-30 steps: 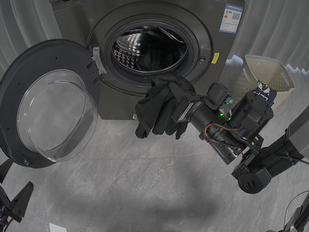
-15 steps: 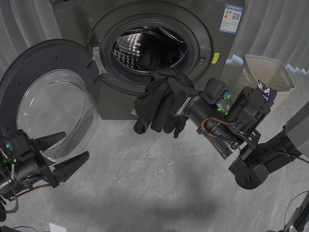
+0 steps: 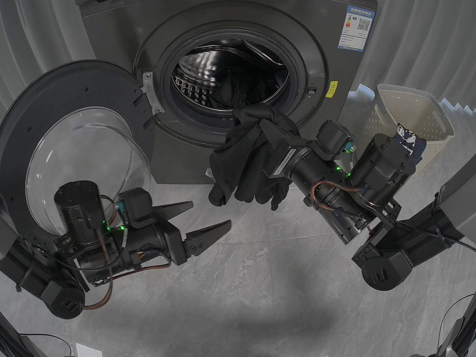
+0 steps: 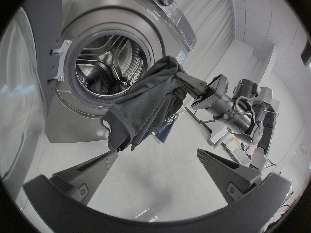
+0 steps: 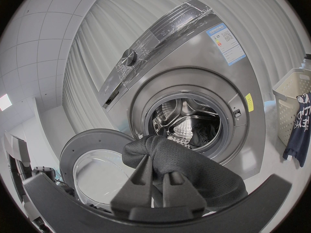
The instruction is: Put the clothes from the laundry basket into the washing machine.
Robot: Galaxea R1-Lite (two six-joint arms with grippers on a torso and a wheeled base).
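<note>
On the far left, the round door is standing fully open, its glass bowl facing the room. Just in front of it, low over the grey floor, the left gripper is hovering with its two fingers spread wide apart and nothing between them. Behind, the washing machine is showing its drum through the open mouth, and some dark clothes are already lying at the drum's bottom, so part of the load looks to be in. In front of the mouth's lower rim, a black garment is dangling, its top bunched level with the rim and its loose ends drooping toward the floor; it is sitting outside the drum, not yet through the opening. The right gripper is pinching that bunched top, its fingers pressed together on the fabric. To the far right, beside the machine, the cream laundry basket is standing on the floor with a navy printed garment draped over its rim; whether more is lying inside cannot be told. Judging from this, the task is sitting somewhere in the middle: the black garment is needing to be carried in past the rim and let go, and at least the navy piece is waiting its turn after that.
</note>
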